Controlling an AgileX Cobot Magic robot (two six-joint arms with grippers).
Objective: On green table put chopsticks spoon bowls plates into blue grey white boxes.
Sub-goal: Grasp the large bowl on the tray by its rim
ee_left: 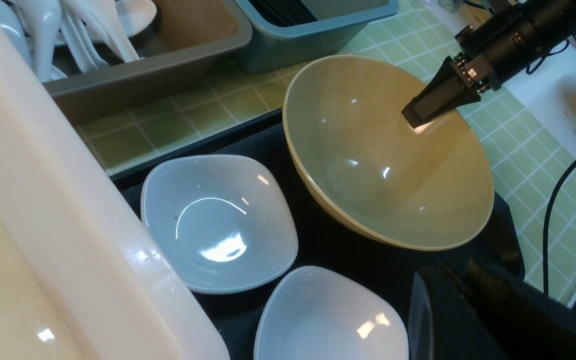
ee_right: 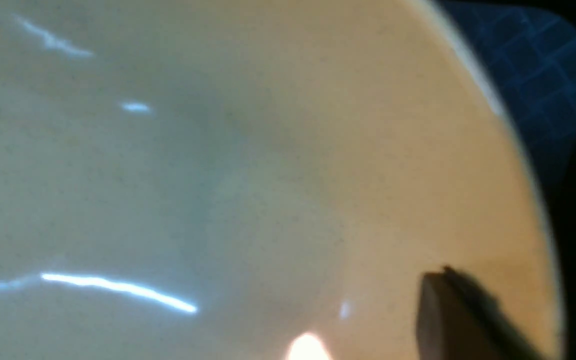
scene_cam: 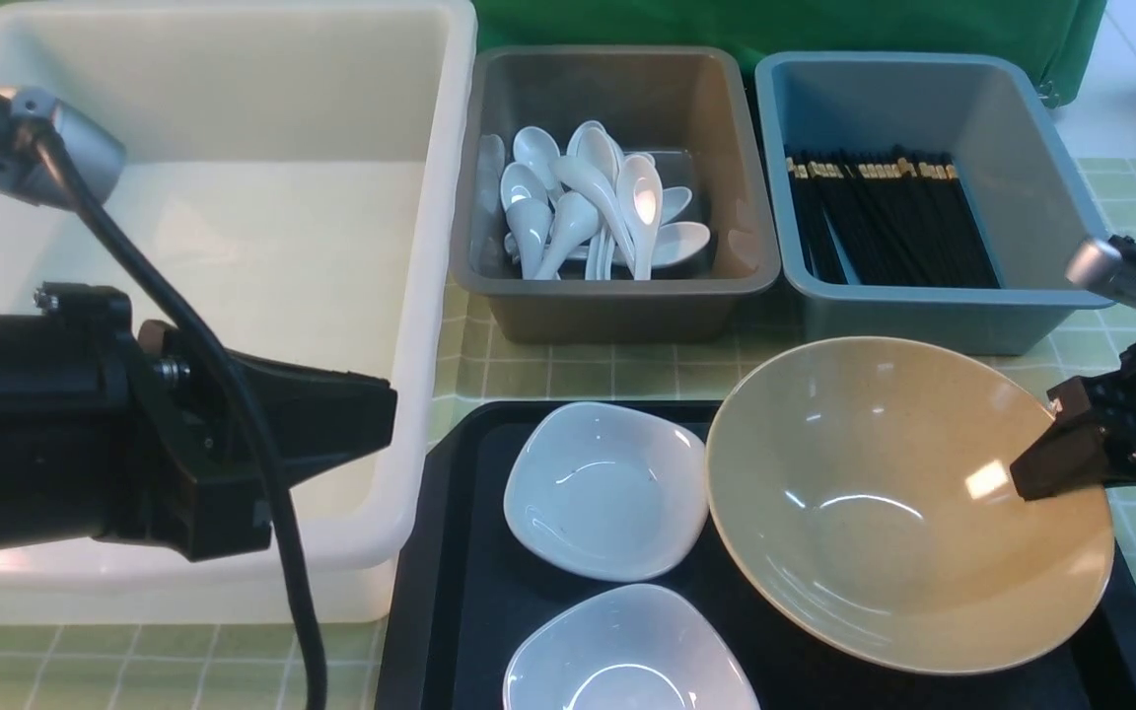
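Tan and glossy, the bowl (scene_cam: pixel 884 572) tilts at right of the front view, its far wall pinched in my closed right hand (scene_cam: pixel 1046 449); my closed left hand (scene_cam: pixel 376 419) looks empty, its tips partly hidden.

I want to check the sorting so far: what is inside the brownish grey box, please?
White spoons lie piled inside the brownish grey box. The ones at the bottom are partly covered, so I cannot tell what the pile hides.

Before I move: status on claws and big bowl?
Right claw shut on tan bowl's rim, bowl tilted. Left claw shut, empty. White bowl close alongside tan bowl.
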